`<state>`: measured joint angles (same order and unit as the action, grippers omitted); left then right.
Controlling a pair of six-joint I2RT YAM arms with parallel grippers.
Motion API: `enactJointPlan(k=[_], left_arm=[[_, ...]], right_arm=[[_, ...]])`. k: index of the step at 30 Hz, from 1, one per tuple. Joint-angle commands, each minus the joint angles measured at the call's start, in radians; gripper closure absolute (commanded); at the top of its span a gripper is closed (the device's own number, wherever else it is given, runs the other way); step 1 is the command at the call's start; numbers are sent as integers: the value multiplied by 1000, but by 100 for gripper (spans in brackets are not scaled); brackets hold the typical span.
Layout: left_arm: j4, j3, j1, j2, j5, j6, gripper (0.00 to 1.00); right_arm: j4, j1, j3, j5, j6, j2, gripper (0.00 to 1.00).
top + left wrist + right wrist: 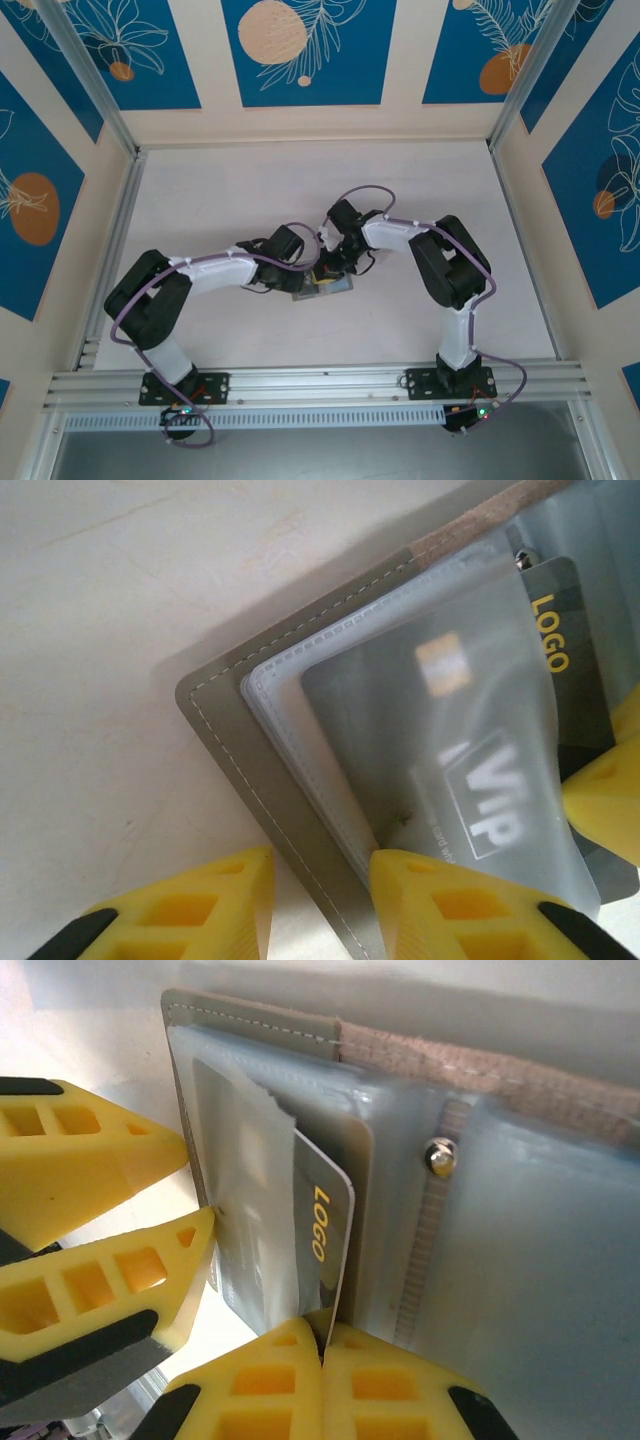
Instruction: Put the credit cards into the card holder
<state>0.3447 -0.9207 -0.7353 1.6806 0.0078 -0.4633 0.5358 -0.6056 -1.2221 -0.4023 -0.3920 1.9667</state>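
left gripper (320, 865): fingers spread, straddling the stitched outer edge of the card holder. One finger is off it on the table (100, 630), the other sits on the clear pockets. Looks more like pinning it down than pinching it, tbh.
card holder (225, 740): grey, lying open and flat mid-table between the two arms, frosted pockets facing up.
VIP card (420, 740): grey, tucked under a frosted pocket on the holder's left leaf, so that one's in.
LOGO card (325, 1220): dark with yellow lettering. It's partway into a pocket of the holder, just left of the spine with the snap stud (438, 1155), and its near end pokes out.
right gripper (322, 1335): fingers pressed together on the poking-out end of the LOGO card, at the holder's near edge.
step: I'd say mid-insertion of the LOGO card.
next: probably push the card along the pocket's line until it's seated while the left gripper keeps the holder from sliding, then let go. Watch that the corner doesn't snag the pocket lip.
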Motion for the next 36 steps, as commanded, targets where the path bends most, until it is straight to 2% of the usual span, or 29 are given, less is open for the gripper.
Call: enactJointPlan(k=[1,6,13,19,25,31,33,36], left_arm=[[21,39,-7,42,24,10,67],[16,42,-7,38,24,11,65],[11,48,-7,28,24,5,62],[14,61,-7,7,12,-1,59],[10,66,-6,-13,8,-16,60],[2,81,9,-73,41,-40,64],[-9,93,19,-102,61,-48,65],[-33,115,33,-142,91,-59,65]], right_arm=[[39,-35,-9,16,9,50,100],[3,-45,9,-7,0,44,100],[-27,-34,10,-39,-13,28,88],[31,-30,12,36,-10,-40,76],[121,-25,-14,134,-11,-92,70],[184,-26,-51,195,-2,-106,69],[181,-26,-47,206,-4,-134,72],[197,-32,-48,310,-11,-179,73]])
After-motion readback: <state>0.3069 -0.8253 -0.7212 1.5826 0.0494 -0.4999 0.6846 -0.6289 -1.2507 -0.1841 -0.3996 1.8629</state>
